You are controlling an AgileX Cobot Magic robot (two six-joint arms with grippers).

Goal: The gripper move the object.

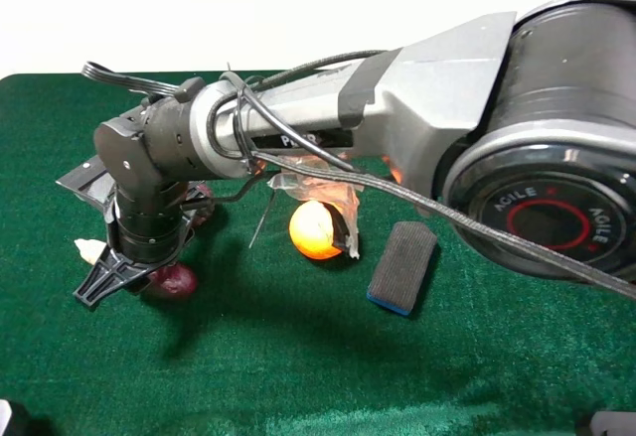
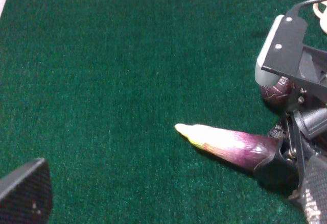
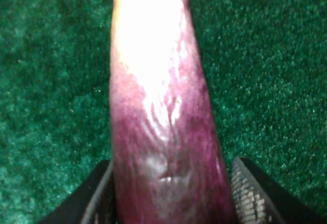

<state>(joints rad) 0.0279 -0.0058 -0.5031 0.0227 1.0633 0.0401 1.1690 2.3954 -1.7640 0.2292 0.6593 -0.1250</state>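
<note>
The purple eggplant (image 1: 171,280) with a cream tip lies on the green cloth at the left. My right gripper (image 1: 117,269) reaches across from the right and points down over it. In the right wrist view the eggplant (image 3: 163,132) fills the gap between the two fingers, with a pad (image 3: 245,196) against each side, and the right gripper (image 3: 168,188) is shut on it. The left wrist view shows the eggplant (image 2: 225,142) with its fat end in the right gripper (image 2: 283,157). My left gripper (image 2: 168,198) is open and empty.
A dark maroon ball (image 1: 204,201) sits just behind the right gripper, also in the left wrist view (image 2: 278,89). An orange (image 1: 313,229) and a grey sponge with a blue base (image 1: 402,267) lie mid-table under the right arm. Green cloth (image 1: 298,376) covers the table.
</note>
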